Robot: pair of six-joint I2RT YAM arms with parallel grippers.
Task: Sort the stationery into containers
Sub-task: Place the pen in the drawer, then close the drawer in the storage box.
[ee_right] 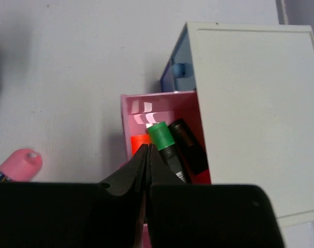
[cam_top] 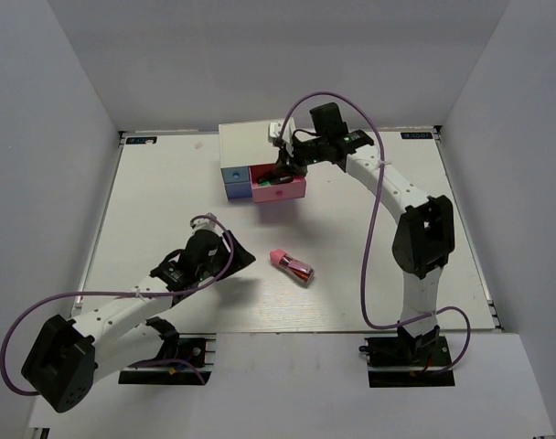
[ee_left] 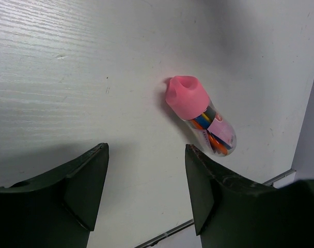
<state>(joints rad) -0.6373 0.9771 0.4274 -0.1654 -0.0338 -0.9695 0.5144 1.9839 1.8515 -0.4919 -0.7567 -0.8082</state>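
Observation:
The white cabinet (cam_top: 246,142) stands at the back centre, its pink drawer (cam_top: 280,190) pulled out. In the right wrist view the pink drawer (ee_right: 127,116) holds a green-ended marker (ee_right: 159,135), an orange end (ee_right: 138,141) and a third black marker (ee_right: 187,138). My right gripper (ee_right: 148,148) is shut with nothing between its fingers, just above the drawer (cam_top: 282,172). The pink-capped tube (cam_top: 292,265) lies on the table. My left gripper (ee_left: 146,150) is open and empty, just short of the tube (ee_left: 198,111), also seen from above (cam_top: 240,261). The purple round piece is out of view.
A blue drawer (cam_top: 232,178) with a small knob (ee_right: 180,70) sits shut left of the pink one. The white table's front edge (cam_top: 287,331) runs just beyond the tube. Grey walls enclose the table on three sides.

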